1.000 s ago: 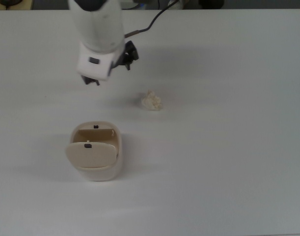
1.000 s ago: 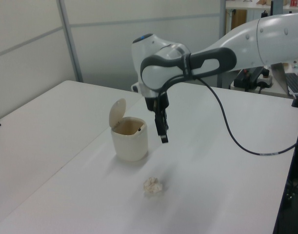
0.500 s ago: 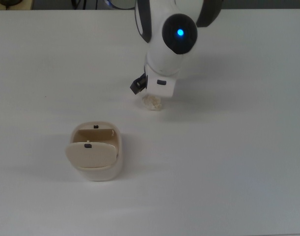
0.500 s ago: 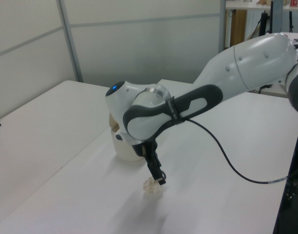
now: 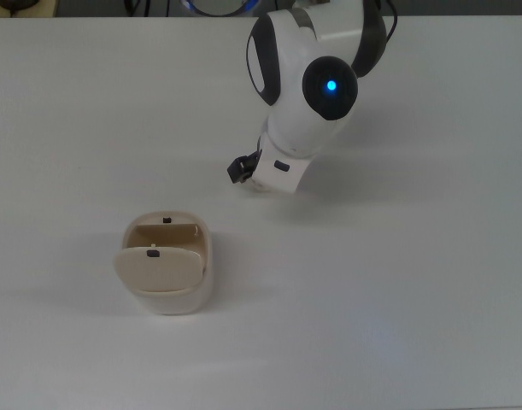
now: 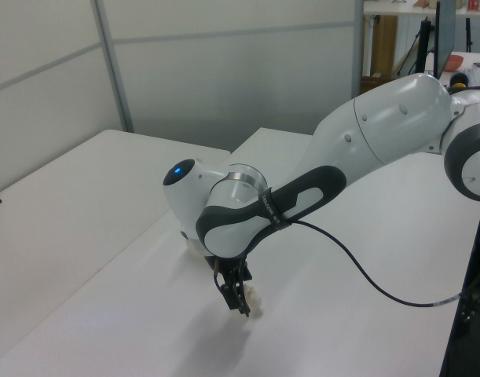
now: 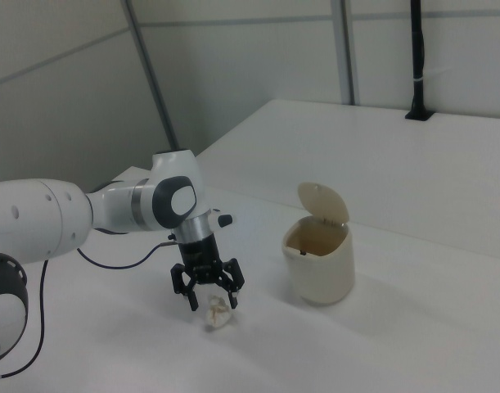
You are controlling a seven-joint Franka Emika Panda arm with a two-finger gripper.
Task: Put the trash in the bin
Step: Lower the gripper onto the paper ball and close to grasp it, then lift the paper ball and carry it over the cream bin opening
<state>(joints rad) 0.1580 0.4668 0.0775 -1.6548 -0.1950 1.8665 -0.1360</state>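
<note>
End effector (image 7: pixel 207 293) is hovering fingers apart, straddling the trash (image 7: pixel 218 314) lying directly below on the desk (image 7: pixel 413 344), lower centre of right view. Bin (image 7: pixel 318 260), lid up, is sitting to the right view's right.

White tables (image 7: pixel 446 164) before grey panelled walls (image 6: pixel 224 63)

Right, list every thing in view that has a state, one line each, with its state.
bin: upright on the table, flap lid raised, mouth open.
trash: lying on the table, between the jaws, not lifted, not in the bin.
gripper: lowered over the trash, jaws open to either side of it.
table: white, bearing the bin and the trash.
</note>
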